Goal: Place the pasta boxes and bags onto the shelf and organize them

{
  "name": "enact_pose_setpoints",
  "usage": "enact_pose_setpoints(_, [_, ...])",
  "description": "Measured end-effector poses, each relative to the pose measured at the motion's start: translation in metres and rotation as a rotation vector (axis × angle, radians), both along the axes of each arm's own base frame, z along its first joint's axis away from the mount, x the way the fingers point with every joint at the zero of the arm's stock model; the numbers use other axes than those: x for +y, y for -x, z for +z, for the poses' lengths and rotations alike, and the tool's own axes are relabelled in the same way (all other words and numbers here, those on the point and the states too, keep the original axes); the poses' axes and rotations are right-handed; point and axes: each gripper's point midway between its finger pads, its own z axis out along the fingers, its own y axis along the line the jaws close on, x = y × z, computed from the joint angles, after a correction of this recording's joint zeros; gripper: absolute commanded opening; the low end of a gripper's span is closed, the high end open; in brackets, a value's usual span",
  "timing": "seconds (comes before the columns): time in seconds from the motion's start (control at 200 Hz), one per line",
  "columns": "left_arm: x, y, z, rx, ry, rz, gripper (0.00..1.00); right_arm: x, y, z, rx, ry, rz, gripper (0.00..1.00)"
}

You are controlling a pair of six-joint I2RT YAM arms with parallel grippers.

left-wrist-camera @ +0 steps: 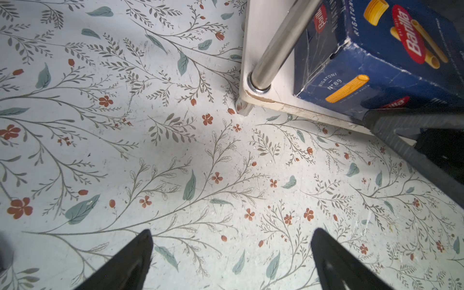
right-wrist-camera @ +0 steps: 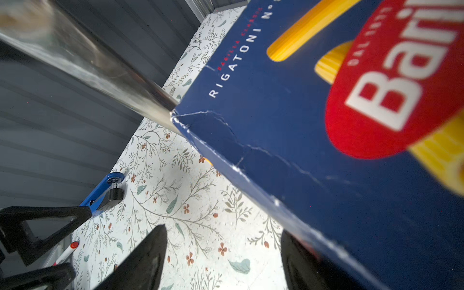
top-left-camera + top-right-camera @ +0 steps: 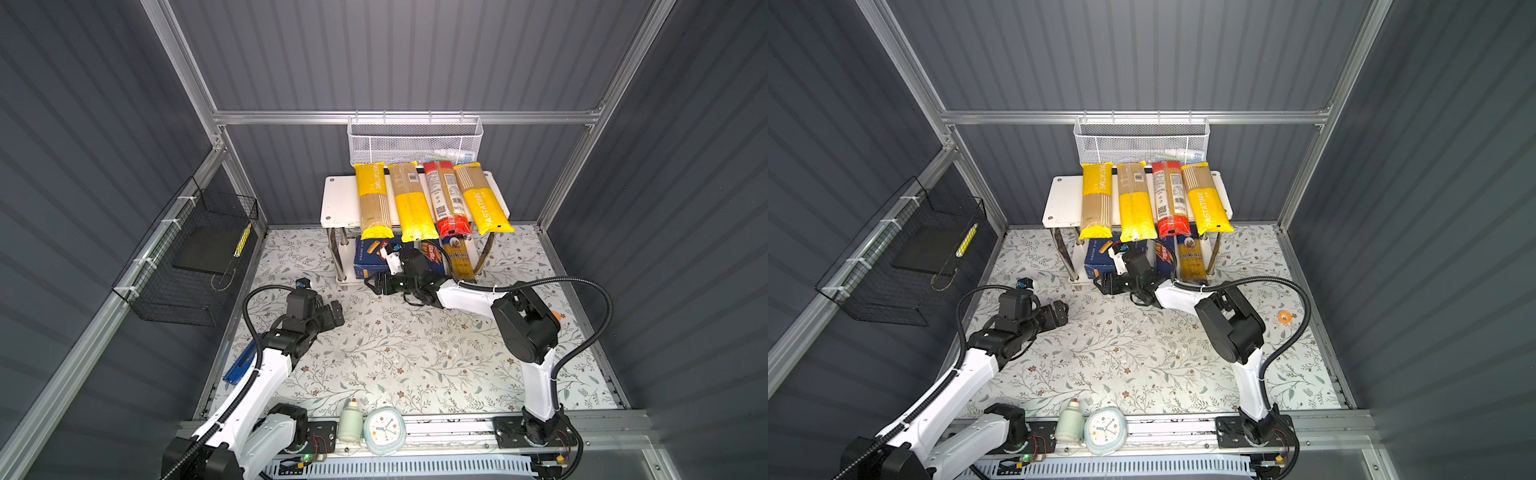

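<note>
The white shelf (image 3: 338, 203) (image 3: 1061, 203) carries three yellow bags (image 3: 372, 199) (image 3: 411, 208) (image 3: 482, 199) and a red bag (image 3: 446, 199) across its top board. On the lower board (image 1: 281, 98) stand the wide Barilla box (image 3: 372, 257) (image 1: 376, 50) (image 2: 288, 125), the narrow Barilla box (image 3: 432, 255) and the ankara bag (image 3: 459, 259). My right gripper (image 3: 376, 284) (image 2: 223, 229) is open at the wide box's front lower edge; one finger lies close beside that edge and only floor shows between the jaws. My left gripper (image 3: 336, 313) (image 1: 232, 231) hangs open over the mat, left of the shelf's front.
A white mesh basket (image 3: 415, 141) hangs above the shelf and a black wire basket (image 3: 187, 257) on the left wall. A blue tool (image 3: 239, 363) lies at the mat's left edge. A clock (image 3: 384, 430) and bottle (image 3: 350, 422) sit on the front rail.
</note>
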Motion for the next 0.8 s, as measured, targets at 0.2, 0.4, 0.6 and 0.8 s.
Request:
enact_pose_setpoints(0.2, [0.011,-0.016,-0.001,-0.039,-0.063,0.04,0.99,-0.015,0.009,0.001,-0.009,0.027,-0.008,0.72])
enact_pose_setpoints(0.4, [0.043,-0.042,-0.024,-0.034,-0.113,0.151,0.99,-0.076,0.048,0.015,-0.025,0.071,-0.084,0.73])
enact_pose_setpoints(0.6, [0.077,-0.061,-0.038,-0.055,-0.147,0.249,0.99,-0.175,0.084,0.012,-0.037,0.153,-0.281,0.76])
enact_pose_setpoints(0.8, [0.093,-0.082,-0.042,-0.138,-0.236,0.247,0.99,-0.306,0.084,0.027,-0.085,0.196,-0.643,0.79])
